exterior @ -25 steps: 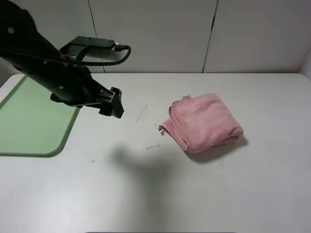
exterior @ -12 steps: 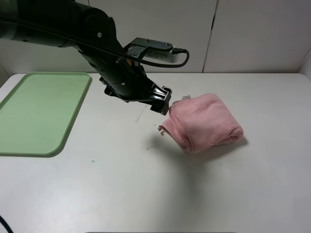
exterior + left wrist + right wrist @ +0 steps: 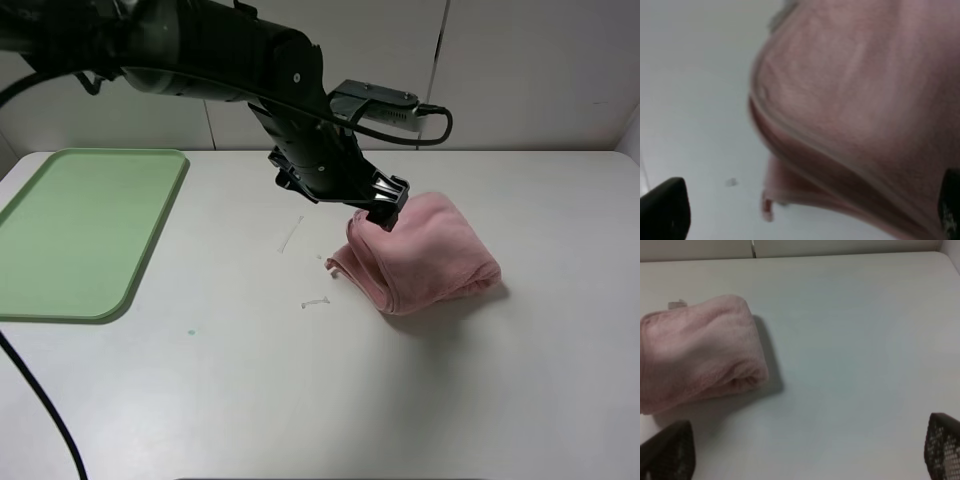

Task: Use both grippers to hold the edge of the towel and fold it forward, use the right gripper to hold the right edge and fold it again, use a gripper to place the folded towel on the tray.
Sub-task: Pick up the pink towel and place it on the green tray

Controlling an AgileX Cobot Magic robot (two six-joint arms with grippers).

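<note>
Fluffy pink terry towel (image 3: pixel 425 255) lies thickly folded, round-edged.

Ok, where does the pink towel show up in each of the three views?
Exterior high: towel right of centre, left gripper at its left end.
Left wrist: towel fills most of the picture, blurred.
Right wrist: towel at one side, partly cut off.
Shared landmark: the white table under it.

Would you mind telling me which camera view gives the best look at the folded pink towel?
The exterior high view: the whole folded towel lies on the table, only one corner behind the left gripper. The right wrist view cuts off one side; the left wrist view is a blurred close-up of its layers.
</note>
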